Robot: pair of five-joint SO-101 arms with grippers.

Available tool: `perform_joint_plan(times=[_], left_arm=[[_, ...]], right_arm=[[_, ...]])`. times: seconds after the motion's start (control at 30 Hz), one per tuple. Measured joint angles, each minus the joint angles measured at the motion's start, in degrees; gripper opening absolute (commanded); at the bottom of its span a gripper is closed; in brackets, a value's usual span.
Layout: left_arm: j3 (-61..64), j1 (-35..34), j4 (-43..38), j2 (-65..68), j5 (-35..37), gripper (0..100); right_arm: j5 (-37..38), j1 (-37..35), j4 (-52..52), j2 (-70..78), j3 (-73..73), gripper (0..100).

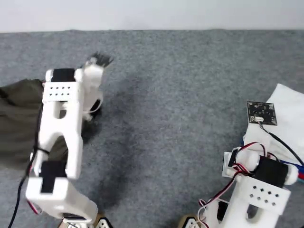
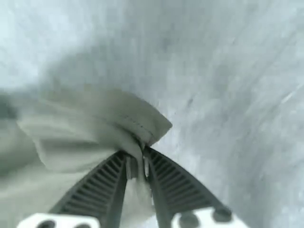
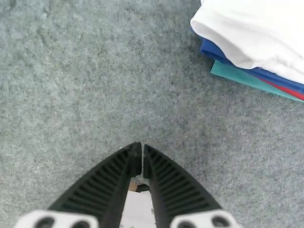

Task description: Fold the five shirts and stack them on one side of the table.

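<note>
1. Table (image 1: 180, 95): grey carpeted surface. The working area lies between the two arms.

2. Left arm (image 1: 59, 137): stands over the olive shirt (image 1: 16, 118), which lies bunched at the table's left edge.

3. Right arm (image 1: 259, 190): parked low at the near right, just beside the stack (image 1: 289, 114).

4. Stack: acts as the receptacle for finished work, at the right edge. Contents, top to bottom as far as visible: white shirt (image 3: 251, 33), blue shirt (image 3: 213, 50), red shirt (image 3: 285, 88) (a sliver only), teal shirt (image 3: 237, 76). This suggests four of five are done.

5. Left gripper (image 2: 137, 159): clamped on a hemmed fold of the olive shirt, with cloth pinched between the jaws.

6. Right gripper (image 3: 142, 147): jaws closed together, holding nothing, poised over bare carpet near the stack.

Procedure for the step in hand (judged: spreading or folding the last shirt):
- Maintain the pinch and raise the fold only enough to clear the carpet, which is likely to drag on the cloth.
- Draw the fold toward open table so the bunched body flattens.
- Pin the opposite edge with the right gripper before folding.
- Risk: a shallow pinch may slip off the hem.
</note>
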Motion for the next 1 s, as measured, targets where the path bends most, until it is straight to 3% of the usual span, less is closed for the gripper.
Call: perform_joint_plan(times=[0.33,0.47,0.7,0.9,1.0], left_arm=[[-21.71,26.29,2.29,-11.25,1.05,1],[-30.42,31.74,5.36,-13.63,1.05,1],[-27.87,25.76,5.63,-24.26,-0.18,1],[-10.11,13.71,5.63,-39.03,-6.07,1],[0.35,6.86,5.63,-47.65,-8.09,1]], right_arm=[[0.0,0.0,0.0,0.0,0.0,0.9],[0.0,0.0,0.0,0.0,0.18,0.9],[0.0,0.0,0.0,0.0,1.14,0.9],[0.0,-0.26,-2.11,0.0,1.14,0.9],[0.0,-4.04,-3.96,0.09,1.14,0.9]])
